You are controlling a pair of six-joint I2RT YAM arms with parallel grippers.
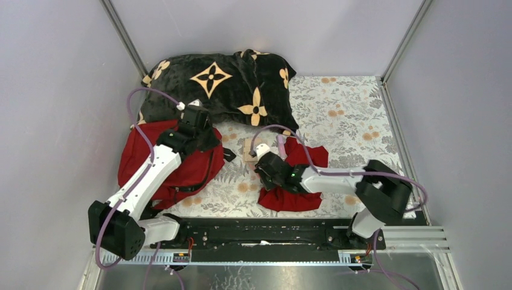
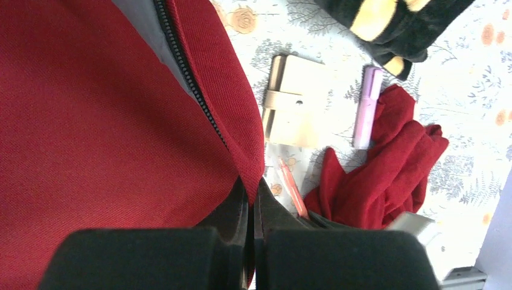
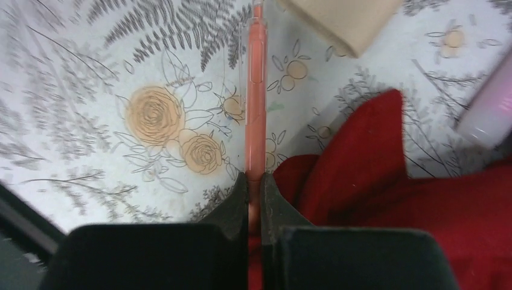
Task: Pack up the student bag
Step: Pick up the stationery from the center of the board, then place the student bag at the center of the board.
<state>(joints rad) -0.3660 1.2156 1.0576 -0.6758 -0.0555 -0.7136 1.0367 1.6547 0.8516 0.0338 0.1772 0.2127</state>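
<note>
The only marking I can make out is the pattern on the black plush blanket point(image 1: 223, 84): tan four-petal flowers. It is bunched in the far left corner of the bench point(image 1: 356, 109).

The student bag point(image 2: 90, 133) lies just in front of the blanket, on the left side of the bench near the left wall. My left pincer point(image 2: 250, 187) is pressed together on the bag's red fabric edge, right beside the black zipper line point(image 2: 187, 84). A strip of grey lining shows on the other side of that zipper.

My right pincer point(image 3: 255, 181) is pinching a salmon-coloured pen point(image 3: 256, 90) by one end. The pen points straight out over the floral cover, its far end near a corner of the tan case point(image 2: 296, 109). I cannot tell whether the pen is lifted or resting on the bench. The dark-red cloth point(image 3: 386, 199) is crumpled just beside and under this pincer.

Between bag and cloth the room is tight: the tan case, the pen and a pale lilac marker point(image 2: 367, 109) sit close together there, the marker touching the cloth's edge. Bare floral cover shows toward the far right corner, along the right wall. A black rail point(image 1: 265, 232) runs along the near edge.
</note>
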